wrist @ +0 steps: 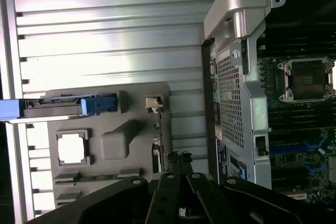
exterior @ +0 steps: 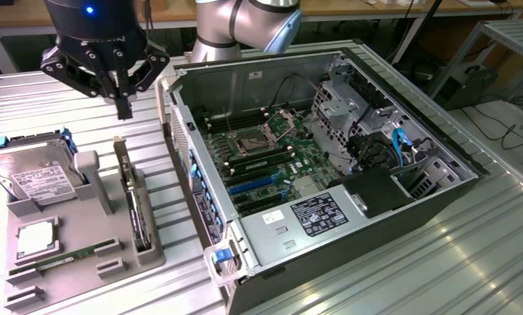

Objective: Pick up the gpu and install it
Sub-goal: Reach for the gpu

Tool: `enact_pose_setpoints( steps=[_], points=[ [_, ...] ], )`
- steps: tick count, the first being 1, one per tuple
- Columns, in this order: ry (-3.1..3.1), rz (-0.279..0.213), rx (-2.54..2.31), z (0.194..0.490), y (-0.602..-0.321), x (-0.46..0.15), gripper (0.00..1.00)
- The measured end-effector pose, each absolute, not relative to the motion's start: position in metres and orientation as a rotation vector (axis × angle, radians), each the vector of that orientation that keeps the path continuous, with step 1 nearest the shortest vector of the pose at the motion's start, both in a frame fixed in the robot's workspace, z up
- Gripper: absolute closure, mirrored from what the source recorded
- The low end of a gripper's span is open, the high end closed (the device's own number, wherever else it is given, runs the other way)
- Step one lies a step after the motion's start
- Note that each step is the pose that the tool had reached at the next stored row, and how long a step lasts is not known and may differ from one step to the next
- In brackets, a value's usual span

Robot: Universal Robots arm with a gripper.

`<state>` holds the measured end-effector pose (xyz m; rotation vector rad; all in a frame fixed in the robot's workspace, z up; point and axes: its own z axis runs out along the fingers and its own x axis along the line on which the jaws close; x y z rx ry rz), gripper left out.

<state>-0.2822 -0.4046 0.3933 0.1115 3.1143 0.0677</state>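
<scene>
Hovering near the gpu [exterior: 138, 213], our gripper [exterior: 124, 110] is closed, empty; from the wrist we see the case's perforated panel [wrist: 231, 103].

Beside open black metal computer case [exterior: 235, 85]: grey plastic tray [exterior: 73, 283] holding silver white-labelled hard drive [exterior: 33, 177], square silver processor [exterior: 35, 239], narrow green RAM stick [exterior: 62, 258].

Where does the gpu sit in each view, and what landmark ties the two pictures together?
Exterior view: the gpu stands on edge in the gray tray, on its side nearest the computer case.
Wrist view: the gpu shows edge-on along the tray edge facing the case.
Shared landmark: the silver CPU chip lying in the tray.
</scene>
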Motion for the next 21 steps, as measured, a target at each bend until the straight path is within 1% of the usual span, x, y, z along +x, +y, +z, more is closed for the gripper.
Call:
enact_pose_setpoints(
  steps=[4, 11, 21],
  points=[
    [3.114, 0.068, 0.11, 0.393, -0.409, -0.298, 0.89],
    [3.115, 0.071, 0.105, 0.393, -0.417, -0.308, 0.89],
    [3.115, 0.072, 0.105, 0.393, -0.418, -0.309, 0.89]
  ],
)
